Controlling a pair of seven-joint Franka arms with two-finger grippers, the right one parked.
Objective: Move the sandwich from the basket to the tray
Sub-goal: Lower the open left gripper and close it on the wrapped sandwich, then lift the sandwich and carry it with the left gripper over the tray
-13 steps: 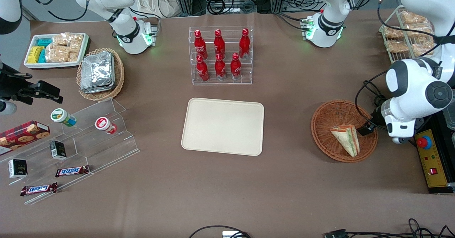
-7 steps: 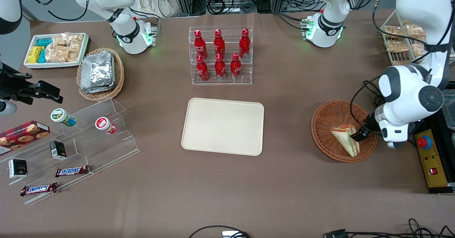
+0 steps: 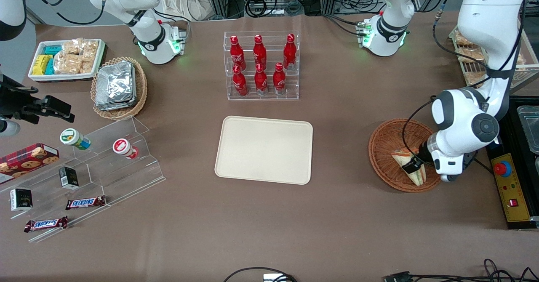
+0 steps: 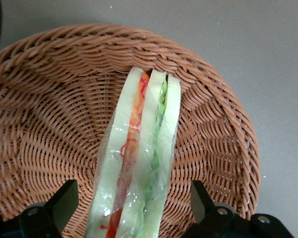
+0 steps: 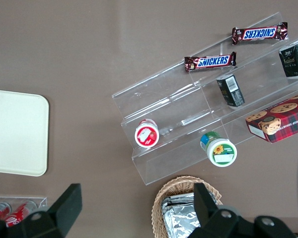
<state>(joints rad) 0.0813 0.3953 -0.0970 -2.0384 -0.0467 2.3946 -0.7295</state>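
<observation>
The sandwich [image 3: 417,175], a wrapped wedge with green and orange-red layers, lies in the reddish-brown wicker basket [image 3: 385,143] toward the working arm's end of the table. My left gripper [image 3: 410,164] is low over the sandwich. In the left wrist view the gripper [image 4: 134,208] is open, its black fingers [image 4: 64,202] standing on either side of the sandwich [image 4: 139,163] with a gap on each side, inside the basket [image 4: 49,109]. The cream-beige tray [image 3: 264,149] lies bare at the table's middle; a corner of it shows in the right wrist view [image 5: 15,134].
A clear rack of red bottles [image 3: 261,65] stands farther from the front camera than the tray. A yellow box with a red button [image 3: 507,189] lies beside the basket. A tan basket of foil packets [image 3: 120,86] and an acrylic shelf [image 3: 97,164] are toward the parked arm's end.
My left gripper has moved from the basket's rim in over the basket and down, so its open fingers now straddle the sandwich. The sandwich has not moved.
</observation>
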